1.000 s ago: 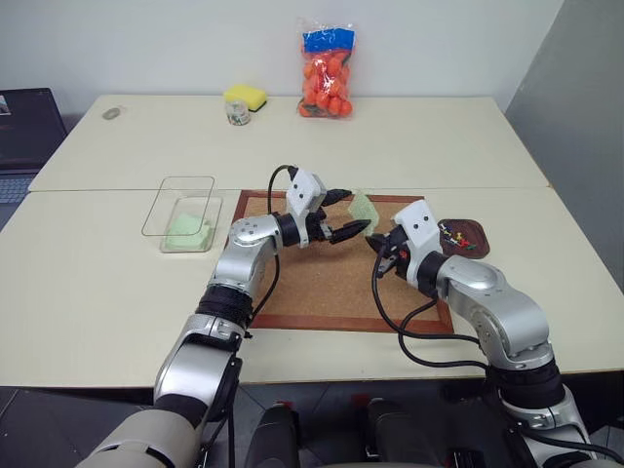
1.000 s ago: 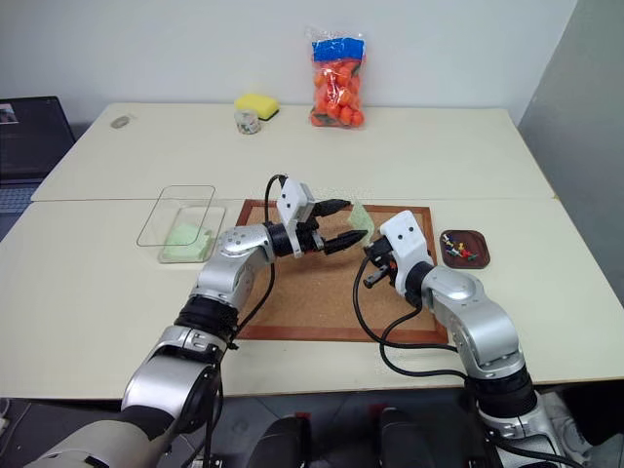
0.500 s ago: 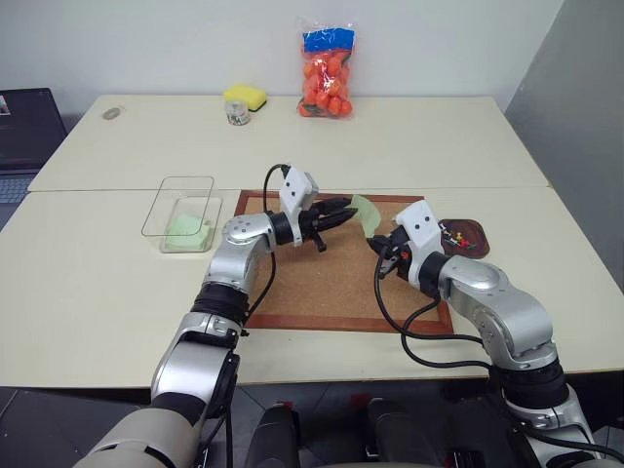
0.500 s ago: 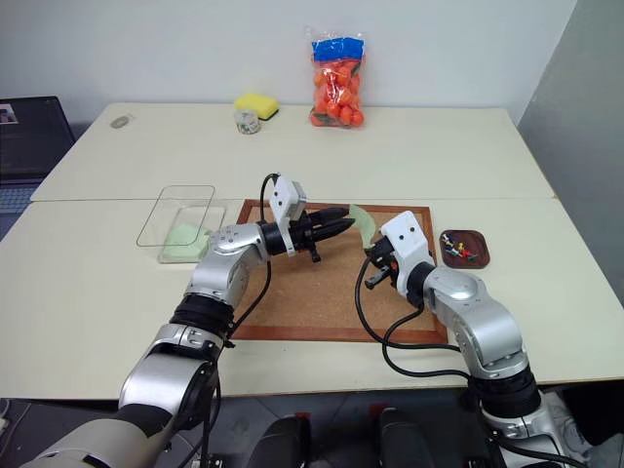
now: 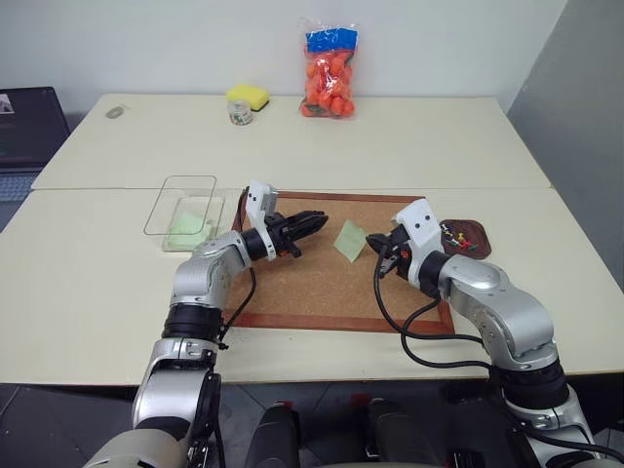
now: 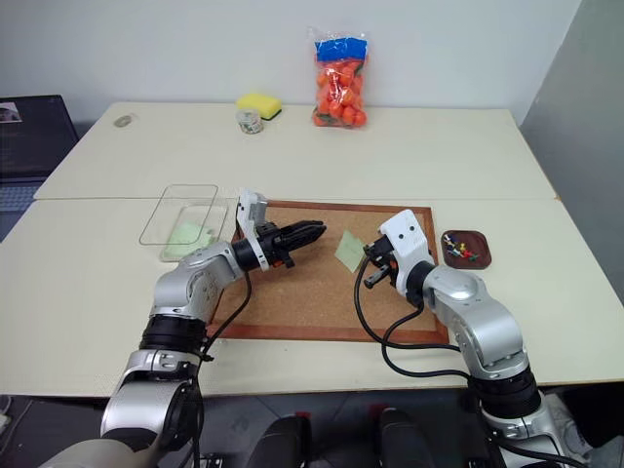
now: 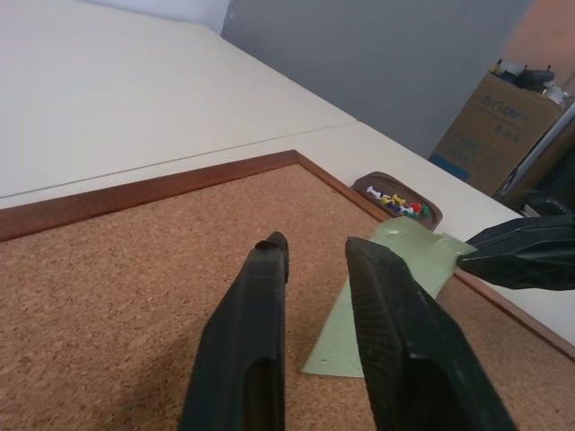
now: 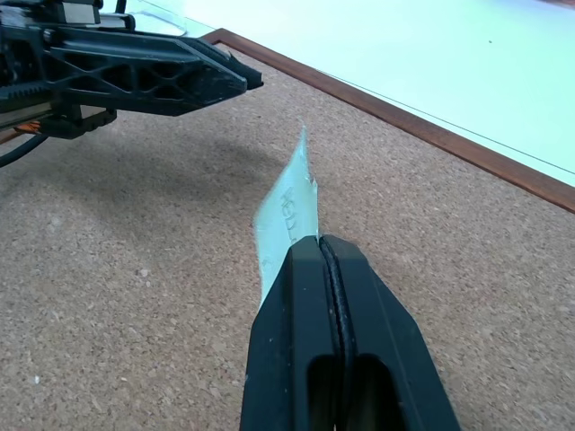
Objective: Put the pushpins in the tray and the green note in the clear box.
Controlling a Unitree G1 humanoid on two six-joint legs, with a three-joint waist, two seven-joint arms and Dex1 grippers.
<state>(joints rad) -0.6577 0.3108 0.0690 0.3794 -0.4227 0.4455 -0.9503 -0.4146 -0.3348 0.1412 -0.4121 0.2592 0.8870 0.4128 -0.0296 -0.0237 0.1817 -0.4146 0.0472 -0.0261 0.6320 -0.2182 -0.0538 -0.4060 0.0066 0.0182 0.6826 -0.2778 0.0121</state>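
Pushpins (image 5: 458, 234) sat in the tray (image 5: 476, 241) already; right hand (image 8: 323, 247) pinched the green note (image 5: 348, 240), left hand (image 5: 314, 220) slightly open, clear box (image 5: 185, 192) waiting.

Both arms reach inward, grippers facing each other

Left gripper (image 5: 310, 220) level, pointing right, fingers slightly parted, empty; right gripper (image 5: 374, 241) pointing left, fingers pressed together.

Silver arms, black cables, white wrist blocks, black jaws.
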